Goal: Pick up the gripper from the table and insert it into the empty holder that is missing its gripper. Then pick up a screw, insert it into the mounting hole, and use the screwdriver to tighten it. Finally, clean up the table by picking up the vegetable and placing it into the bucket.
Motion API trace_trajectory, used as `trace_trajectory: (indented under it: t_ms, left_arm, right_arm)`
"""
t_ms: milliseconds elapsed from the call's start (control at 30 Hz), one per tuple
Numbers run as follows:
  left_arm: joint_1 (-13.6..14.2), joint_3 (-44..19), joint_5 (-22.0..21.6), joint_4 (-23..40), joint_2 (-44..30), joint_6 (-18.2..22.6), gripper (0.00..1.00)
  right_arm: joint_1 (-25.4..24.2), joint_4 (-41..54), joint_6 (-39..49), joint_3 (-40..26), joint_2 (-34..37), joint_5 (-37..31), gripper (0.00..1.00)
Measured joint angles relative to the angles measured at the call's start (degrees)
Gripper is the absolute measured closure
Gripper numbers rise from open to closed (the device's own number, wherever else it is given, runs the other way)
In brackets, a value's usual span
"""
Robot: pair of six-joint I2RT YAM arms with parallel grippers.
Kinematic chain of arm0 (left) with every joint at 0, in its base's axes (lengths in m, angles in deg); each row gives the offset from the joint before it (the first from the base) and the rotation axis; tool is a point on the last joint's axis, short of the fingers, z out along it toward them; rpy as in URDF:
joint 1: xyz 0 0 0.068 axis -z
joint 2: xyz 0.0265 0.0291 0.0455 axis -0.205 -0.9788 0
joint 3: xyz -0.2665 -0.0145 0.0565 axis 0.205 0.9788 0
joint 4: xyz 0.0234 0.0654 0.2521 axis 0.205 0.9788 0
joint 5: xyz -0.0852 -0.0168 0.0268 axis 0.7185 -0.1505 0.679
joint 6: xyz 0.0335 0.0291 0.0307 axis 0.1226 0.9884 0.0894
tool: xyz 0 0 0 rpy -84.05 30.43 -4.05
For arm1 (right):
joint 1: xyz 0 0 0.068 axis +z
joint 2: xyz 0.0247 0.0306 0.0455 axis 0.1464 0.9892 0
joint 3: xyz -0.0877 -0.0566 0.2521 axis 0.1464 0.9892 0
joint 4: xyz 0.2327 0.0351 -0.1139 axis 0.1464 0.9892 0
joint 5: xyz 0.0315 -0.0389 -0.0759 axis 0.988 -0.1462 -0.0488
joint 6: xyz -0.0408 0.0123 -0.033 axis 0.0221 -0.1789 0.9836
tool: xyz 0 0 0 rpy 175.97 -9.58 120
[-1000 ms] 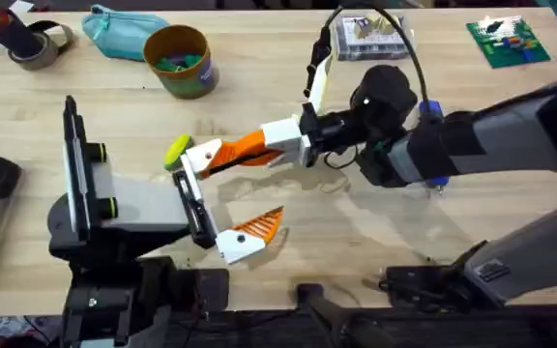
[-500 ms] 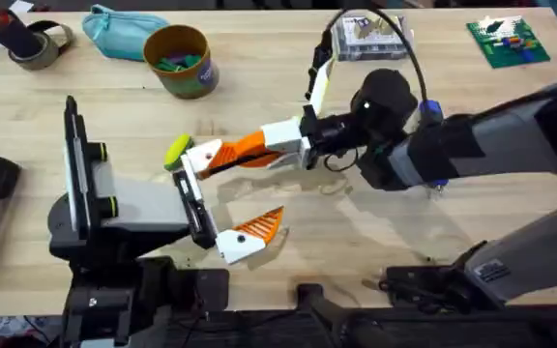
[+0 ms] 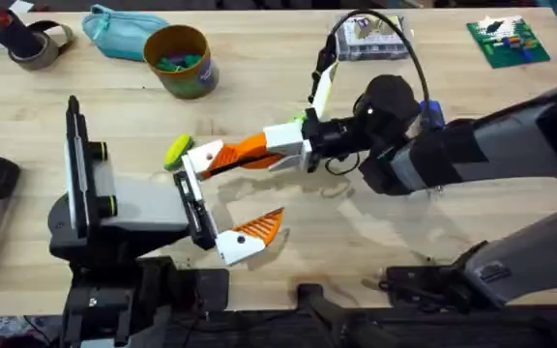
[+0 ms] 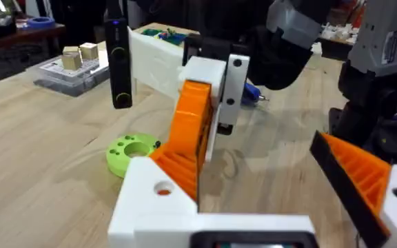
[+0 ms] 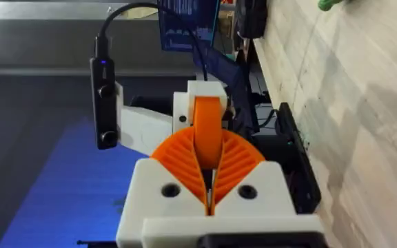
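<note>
Overhead view: no legible writing on bucket point(image 3: 180, 60) or table point(image 3: 259, 87).

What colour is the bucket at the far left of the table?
Ochre-yellow with a blue-grey lower band; the bucket shows best in the overhead view.

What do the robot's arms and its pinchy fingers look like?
The right arm is grey and black with black bands and a looping black cable. Its tool has white bases with orange ribbed pads. The left tool is built the same, with white blocks and orange ribbed wedges.
</note>
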Motion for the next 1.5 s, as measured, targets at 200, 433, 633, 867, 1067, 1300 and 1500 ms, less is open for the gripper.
trace_trajectory:
  t_ms: [200, 433, 633, 867, 1067, 1300, 1500]
  left_arm:
    - [0.0, 0.0, 0.0, 0.0, 0.0, 0.0, 0.014]
    - [0.0, 0.0, 0.0, 0.0, 0.0, 0.0, 0.014]
    - [0.0, 0.0, 0.0, 0.0, 0.0, 0.0, 0.014]
    - [0.0, 0.0, 0.0, 0.0, 0.0, 0.2, 0.014]
    - [0.2, 0.0, 0.4, 0.0, 0.0, 0.9, 0.014]
    - [0.2, 0.0, 0.4, 0.0, 0.0, 0.9, 0.014]
    - [0.2, 0.0, 0.4, 0.0, 0.0, 0.9, 0.014]
  right_arm:
    - [0.0, 0.0, 0.0, 0.0, 0.0, -0.2, 0.980]
    - [0.0, 0.0, 0.0, 0.0, 0.0, -0.2, 0.990]
    - [0.0, 0.0, 0.0, 0.0, 0.0, -0.3, 0.990]
    - [0.1, 0.3, -0.2, 0.0, 0.0, -0.4, 0.790]
    - [0.5, 0.9, 0.0, 0.4, 0.0, -0.7, 0.022]
    - [0.4, 0.5, -0.2, 0.5, 0.0, -0.8, 0.006]
    - [-3.1, 0.7, 0.5, 0.5, -2.9, -0.8, 0.006]
